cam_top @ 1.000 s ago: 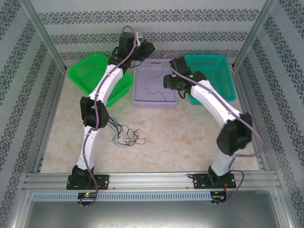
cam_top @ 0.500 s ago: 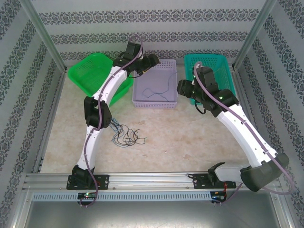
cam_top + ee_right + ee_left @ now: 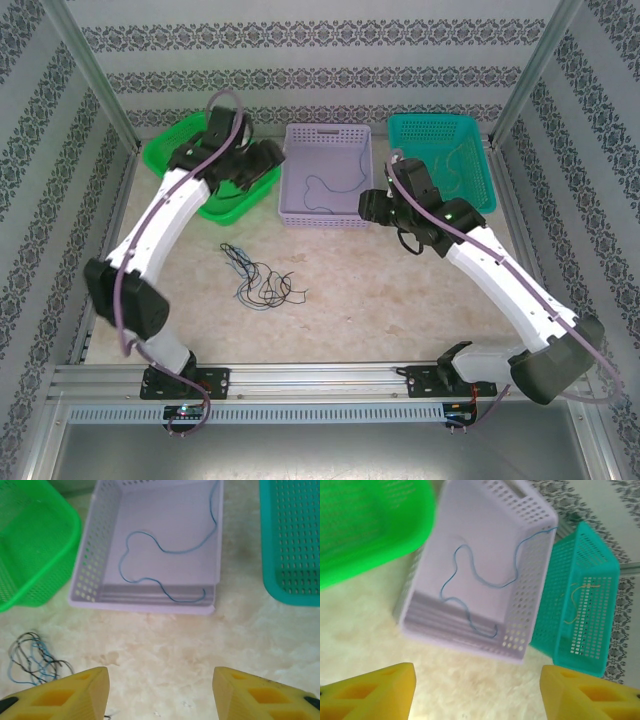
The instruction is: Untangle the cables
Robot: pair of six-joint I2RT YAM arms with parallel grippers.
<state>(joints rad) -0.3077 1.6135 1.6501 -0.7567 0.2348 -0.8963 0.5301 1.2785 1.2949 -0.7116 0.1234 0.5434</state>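
**Fig.: arms backing off the baskets.** Vs. 1 s ago, my L arm has swung off the purple basket point(image 3: 300, 215) to hang by the green basket point(image 3: 228, 206). My R arm has pulled back and dropped its elbow.

- **Fingers:** L fingers point(image 3: 375, 690) are spread wide w/ nothing between them. R fingers point(image 3: 65, 692) are likewise apart and empty.
- **Sorted cables:** The blue cable point(image 3: 172, 551) lies loose inside the purple basket, its shape changed. The tan cable point(image 3: 576, 597) sits in the teal basket point(image 3: 440, 118).
- **Tangle:** The tangle point(image 3: 262, 283) of dark and blue strands rests on the table point(image 3: 400, 290), well apart from both sets of fingers. My L arm no longer hides part of it.

Reading: two cables look sorted, and the knot is prob. the next job.
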